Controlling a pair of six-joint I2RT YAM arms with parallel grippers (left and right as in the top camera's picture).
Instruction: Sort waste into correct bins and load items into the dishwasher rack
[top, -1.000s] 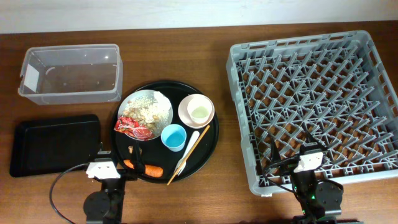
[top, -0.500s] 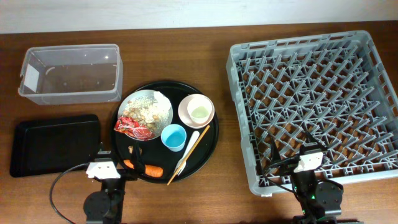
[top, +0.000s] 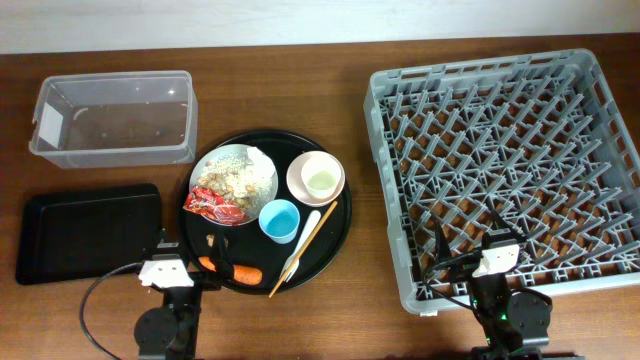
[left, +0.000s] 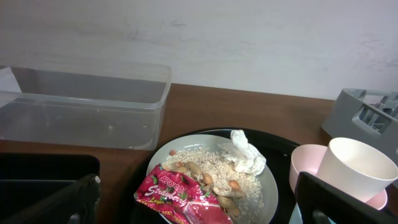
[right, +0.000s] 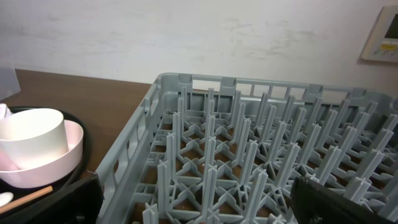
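On the white plate (top: 262, 185) lie rice scraps, a red wrapper (top: 215, 204) and a white tissue (top: 258, 158). A pink bowl (top: 300, 170) holds a cream cup (top: 320, 181). A blue cup (top: 279, 221), a cream utensil (top: 310, 238), a carrot (top: 246, 272) and a brown lump (top: 211, 241) lie nearby. The grey rack (top: 510, 170) is at the right. My left gripper (top: 165, 272) is open and empty near the wrapper (left: 183, 194). My right gripper (top: 497, 262) is open and empty over the rack's (right: 261, 143) near edge.
All the waste and dishes sit on a large round black tray (top: 343, 235). The clear tub (top: 112, 118) stands at the back left and the shallow black tray (top: 88, 230) at the front left. A wooden stick (top: 296, 260) lies beside the utensil.
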